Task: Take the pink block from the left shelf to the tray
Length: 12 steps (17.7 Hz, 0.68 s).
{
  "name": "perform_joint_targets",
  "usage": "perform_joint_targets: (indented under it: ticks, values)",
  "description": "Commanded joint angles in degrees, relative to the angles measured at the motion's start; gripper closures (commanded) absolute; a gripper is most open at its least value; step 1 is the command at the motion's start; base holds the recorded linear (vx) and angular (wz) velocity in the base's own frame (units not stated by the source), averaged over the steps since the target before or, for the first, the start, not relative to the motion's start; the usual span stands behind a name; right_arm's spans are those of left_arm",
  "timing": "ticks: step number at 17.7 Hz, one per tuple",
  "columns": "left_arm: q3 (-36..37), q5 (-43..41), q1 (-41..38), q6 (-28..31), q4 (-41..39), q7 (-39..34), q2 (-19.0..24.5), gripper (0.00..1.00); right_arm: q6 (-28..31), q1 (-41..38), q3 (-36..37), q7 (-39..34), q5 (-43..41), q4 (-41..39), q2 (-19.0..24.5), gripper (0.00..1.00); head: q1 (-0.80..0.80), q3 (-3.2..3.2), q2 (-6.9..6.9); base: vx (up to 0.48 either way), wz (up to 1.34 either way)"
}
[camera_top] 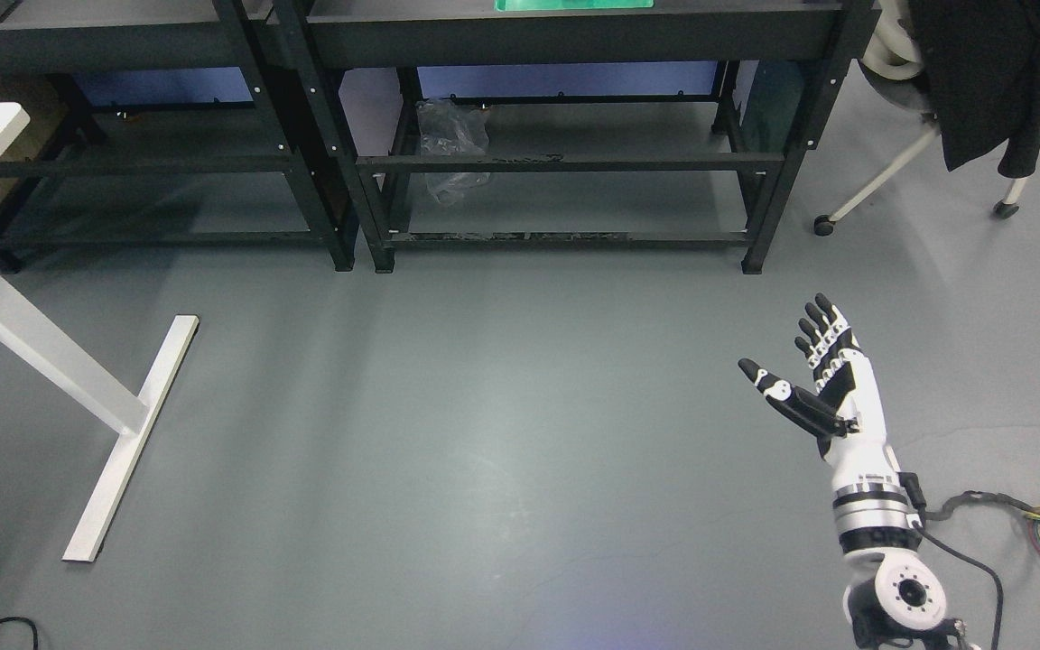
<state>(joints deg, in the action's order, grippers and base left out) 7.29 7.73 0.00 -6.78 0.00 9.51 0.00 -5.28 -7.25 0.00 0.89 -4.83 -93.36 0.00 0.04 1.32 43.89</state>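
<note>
No pink block visible from my seat; the left shelf (123, 167) is black, its top cut off by the frame, so the block is probably up there. The green tray (574, 4) just peeks out atop the right shelf (574, 162). My right hand (822, 379) hangs well below the shelves over bare grey floor (484, 433), fingers spread, holding nothing. I'd tilt the head up before reaching. Also around: a white desk leg (114, 451) and a chair with a jacket (989, 72).
</note>
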Motion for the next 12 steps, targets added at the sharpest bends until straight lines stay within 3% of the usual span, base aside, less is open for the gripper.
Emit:
perform_joint_targets:
  ticks: [1,12]
  values:
    - [0.0,0.0,-1.14,0.02,-1.0,-0.01,1.0,0.0,-0.17,0.04,-1.41,-0.01,0.0,0.02,-1.0,0.0,0.0,0.0,0.0,0.0,0.0]
    - [0.0,0.0,-1.14,0.02,-1.0,-0.01,1.0,0.0,-0.08,0.04,-1.23,-0.01,0.0,0.02,-1.0,0.0,0.0,0.0,0.0,0.0,0.0]
